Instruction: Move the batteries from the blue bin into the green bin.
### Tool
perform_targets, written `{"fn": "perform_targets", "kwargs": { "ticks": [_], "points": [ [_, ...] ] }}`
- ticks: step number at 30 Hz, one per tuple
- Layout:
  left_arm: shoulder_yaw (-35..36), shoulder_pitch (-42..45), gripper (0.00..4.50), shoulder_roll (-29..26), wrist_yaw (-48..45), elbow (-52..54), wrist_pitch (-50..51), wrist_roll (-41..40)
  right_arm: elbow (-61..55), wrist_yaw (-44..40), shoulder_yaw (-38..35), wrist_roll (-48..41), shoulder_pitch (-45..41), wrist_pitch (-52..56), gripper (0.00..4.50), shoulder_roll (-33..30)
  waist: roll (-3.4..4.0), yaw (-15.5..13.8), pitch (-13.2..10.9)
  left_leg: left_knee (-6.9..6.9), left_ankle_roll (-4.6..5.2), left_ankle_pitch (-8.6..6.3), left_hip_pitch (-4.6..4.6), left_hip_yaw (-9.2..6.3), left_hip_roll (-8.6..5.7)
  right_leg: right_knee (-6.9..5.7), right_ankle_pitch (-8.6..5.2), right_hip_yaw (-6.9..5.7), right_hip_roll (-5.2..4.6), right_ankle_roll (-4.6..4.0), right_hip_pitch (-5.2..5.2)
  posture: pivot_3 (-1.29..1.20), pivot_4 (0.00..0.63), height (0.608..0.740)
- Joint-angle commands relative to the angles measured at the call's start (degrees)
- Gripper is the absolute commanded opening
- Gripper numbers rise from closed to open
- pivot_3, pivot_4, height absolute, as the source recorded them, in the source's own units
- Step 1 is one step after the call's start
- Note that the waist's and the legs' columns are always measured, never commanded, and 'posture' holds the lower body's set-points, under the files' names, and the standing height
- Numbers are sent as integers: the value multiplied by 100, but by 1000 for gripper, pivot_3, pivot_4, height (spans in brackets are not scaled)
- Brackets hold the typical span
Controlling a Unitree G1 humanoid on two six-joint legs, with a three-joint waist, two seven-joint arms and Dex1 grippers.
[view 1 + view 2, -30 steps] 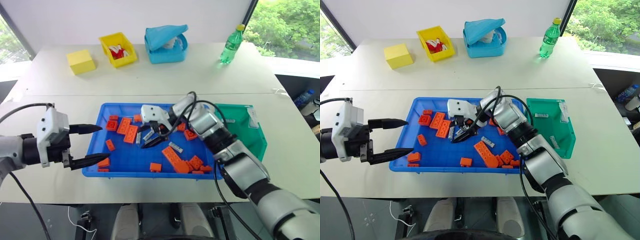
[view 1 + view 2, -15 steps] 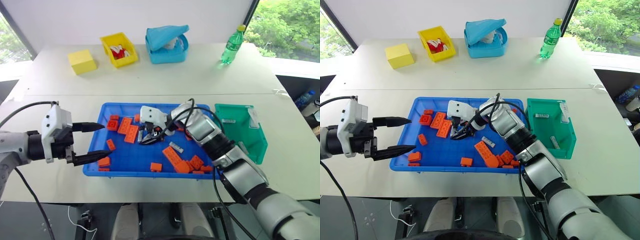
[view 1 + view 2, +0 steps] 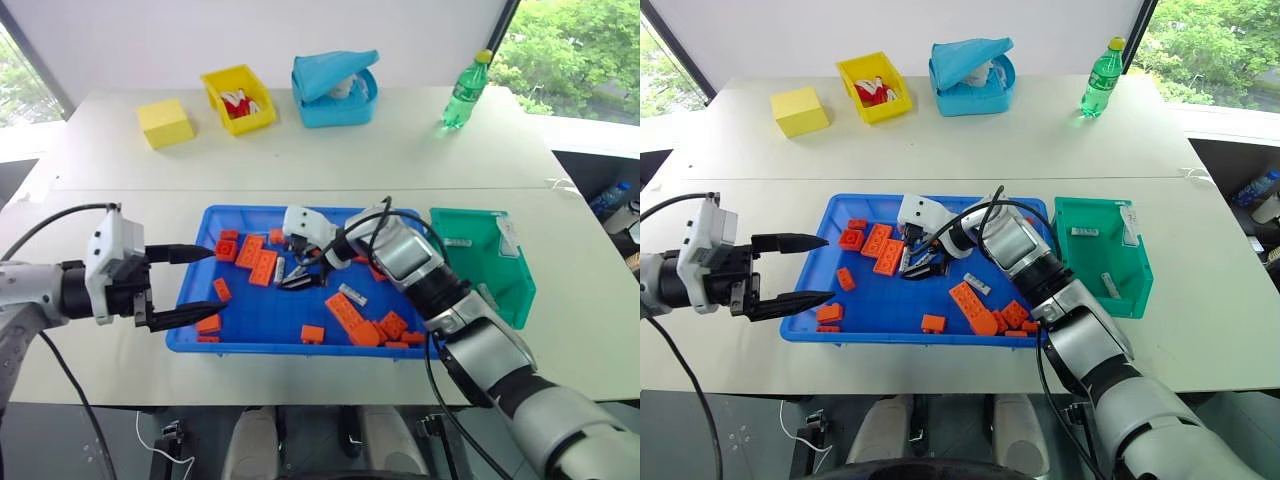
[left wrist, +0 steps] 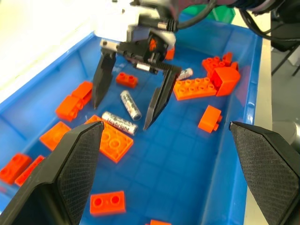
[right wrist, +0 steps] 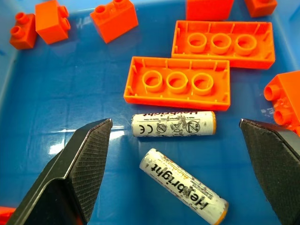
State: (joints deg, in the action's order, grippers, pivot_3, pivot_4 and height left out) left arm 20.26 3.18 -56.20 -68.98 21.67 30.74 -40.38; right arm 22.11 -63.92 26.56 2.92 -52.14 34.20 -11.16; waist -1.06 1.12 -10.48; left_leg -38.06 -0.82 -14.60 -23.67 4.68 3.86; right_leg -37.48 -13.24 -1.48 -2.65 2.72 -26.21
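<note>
Two batteries [image 5: 173, 124] [image 5: 185, 187] lie side by side on the floor of the blue bin [image 3: 262, 312], among orange bricks [image 3: 262, 266]. My right gripper [image 3: 301, 273] hangs open just above them, one finger on either side, touching neither. From the left wrist view the pair [image 4: 130, 104] sits between those fingers, and a third battery [image 4: 186, 72] lies farther off. The green bin [image 3: 500, 262] stands against the blue bin's right end, with a slim silver cylinder [image 3: 1107, 284] inside. My left gripper [image 3: 218, 280] is open and empty over the blue bin's left rim.
Orange bricks [image 3: 350, 318] are scattered across the blue bin. At the back of the table stand a yellow block [image 3: 162, 123], a small yellow bin [image 3: 238, 98], a light-blue lidded container [image 3: 333, 85] and a green bottle [image 3: 465, 90].
My right gripper's jaws have spread wider and its wrist has turned, bringing the fingers down around the two batteries. The left gripper has moved a little to the right.
</note>
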Motion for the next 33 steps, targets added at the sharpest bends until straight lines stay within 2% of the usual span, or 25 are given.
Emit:
{"fn": "perform_targets", "kwargs": {
  "ticks": [1,3,4,6,9,15,20,22,28,33],
  "points": [
    [-129,207,4500,-50,-88,-82,-131,63,15,57,56,-44,44,-112,4462,111,0,0,0,0,0,0,0,0,0,0,0,0,0,0,0,0,150,736],
    [-185,306,4500,-45,-100,-130,-153,76,142,128,69,-12,60,-206,4462,170,-5,11,3,0,0,0,0,0,0,0,0,0,1,0,1,0,150,736],
    [-207,355,4500,-37,-116,-151,-160,77,196,177,53,-9,63,-231,4227,204,-5,14,3,0,0,0,0,0,0,0,0,0,2,0,0,0,150,736],
    [-249,431,4500,-16,-144,-175,-154,68,238,234,19,-17,64,-263,3589,231,-5,8,3,0,0,0,2,-1,0,0,0,0,2,0,1,0,150,736],
    [-391,522,4500,77,-150,-136,-121,-12,-64,207,-82,-122,59,-111,2219,159,-5,3,3,0,0,0,1,-1,0,0,0,0,2,1,1,0,150,736],
    [-680,730,4500,302,-236,-206,-203,-5,-1723,45,-682,-728,35,971,2212,-438,-6,-35,3,0,0,0,-3,-1,0,0,0,0,0,1,-1,0,150,736],
    [-985,1036,4500,416,-360,-366,-232,65,-3317,47,-1702,-1428,170,2253,2212,-1548,-8,-59,4,-2,0,0,-7,-4,-2,7,0,-4,-2,2,2,0,150,736],
    [-1108,1210,4500,480,-402,-488,-243,93,-3667,-109,-2119,-1583,504,2246,2212,-2317,-9,-70,4,-2,0,0,-8,-5,-3,9,0,-4,-3,2,3,0,150,736],
    [-1445,1490,4500,661,-544,-870,-458,347,-3579,-309,-3189,-1864,1604,2013,2212,-4097,-13,-31,5,0,1,-1,-8,-6,-5,30,-1,-7,-2,2,13,0,150,736],
    [-1538,1695,4500,752,-619,-1014,-494,390,-3339,-146,-3690,-1968,2263,1827,2212,-4652,-15,6,3,8,3,-1,9,-7,-2,25,-1,2,8,3,14,0,150,736]
  ]
}}
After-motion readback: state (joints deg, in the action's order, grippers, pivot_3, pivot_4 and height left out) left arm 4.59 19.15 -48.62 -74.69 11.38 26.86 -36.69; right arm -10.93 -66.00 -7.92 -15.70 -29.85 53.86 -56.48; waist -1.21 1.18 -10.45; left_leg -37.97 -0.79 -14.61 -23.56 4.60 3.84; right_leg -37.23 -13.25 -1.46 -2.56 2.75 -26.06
